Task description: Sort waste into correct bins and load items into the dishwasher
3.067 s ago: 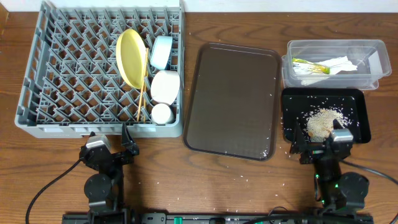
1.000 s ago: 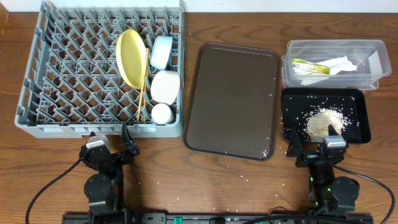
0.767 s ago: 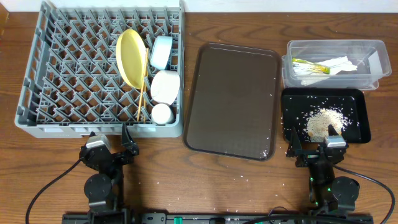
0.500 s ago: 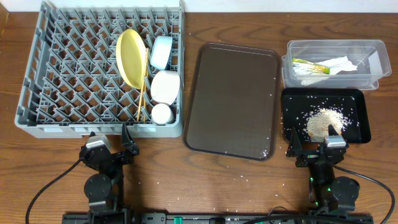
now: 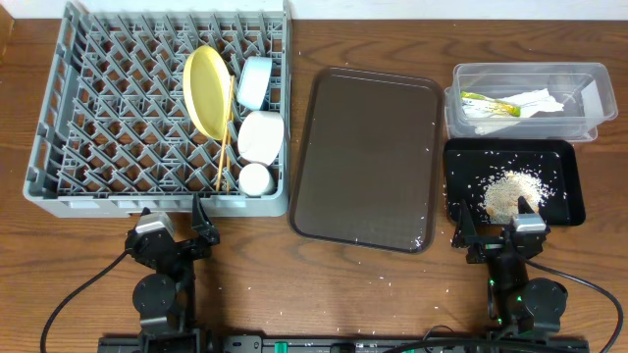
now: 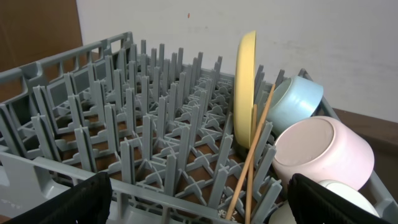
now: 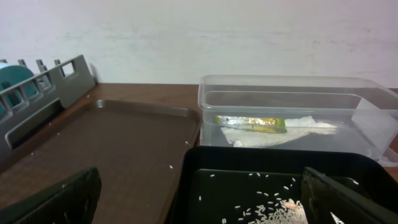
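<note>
Lowered slightly since three seconds ago: right gripper [image 5: 494, 227], still over the near edge of the black tray [image 5: 461, 157]. Fingers spread wide, holding nothing. Same for the left gripper [image 5: 175, 218], jaws wide apart and empty, parked near the front wall of the grey dish rack [image 5: 98, 118].

Standing on edge among the pegs at the rack's right side: yellow plate [image 5: 206, 90], with light blue bowl [image 5: 255, 82] just beside it. Nearer along that side: white bowl [image 5: 261, 135], tipped over, then small white cup [image 5: 256, 178] by the front wall. Two chopsticks [image 5: 227, 137] leaning along the plate.

Between rack and bins: brown serving tray [image 5: 368, 157], a few grains on it. In the clear tub [image 5: 530, 74], green-and-yellow wrapper [image 5: 488, 103] and crumpled napkin [image 5: 535, 98] side by side. In the black tray just beside the tub, on its near side — a heap of rice scraps [image 5: 508, 191] plus scattered grains. More stray grains on the table.
</note>
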You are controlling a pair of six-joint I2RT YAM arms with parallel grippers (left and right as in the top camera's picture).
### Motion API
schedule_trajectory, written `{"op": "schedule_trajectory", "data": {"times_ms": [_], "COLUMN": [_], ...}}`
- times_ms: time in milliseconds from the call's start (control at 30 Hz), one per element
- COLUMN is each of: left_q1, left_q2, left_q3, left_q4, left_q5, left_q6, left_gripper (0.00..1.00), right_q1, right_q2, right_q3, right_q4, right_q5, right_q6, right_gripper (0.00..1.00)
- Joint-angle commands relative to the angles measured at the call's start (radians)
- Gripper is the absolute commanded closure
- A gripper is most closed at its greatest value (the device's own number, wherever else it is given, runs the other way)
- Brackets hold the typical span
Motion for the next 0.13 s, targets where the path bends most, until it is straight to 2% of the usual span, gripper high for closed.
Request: {"op": "schedule_trajectory", "data": {"times_ms": [0,100], "left_q1": [0.003,0.003], "left_q2": [-0.007,-0.007], "left_q3": [-0.029,-0.029], "left_q4": [-0.022,-0.022], "left_q5": [-0.005,-0.005], "left_q6": [0.009,0.009], "left_gripper": [0.09,0.09], "right_q1": [0.01,0.01], "right_q2": [-0.01,-0.01], "right_q3": [-0.002,-0.002], "right_q4": [-0.005,-0.005], "right_q5": [0.013,0.013], "right_q6": [0.006,0.006], "right_gripper": [0.01,0.01]}}
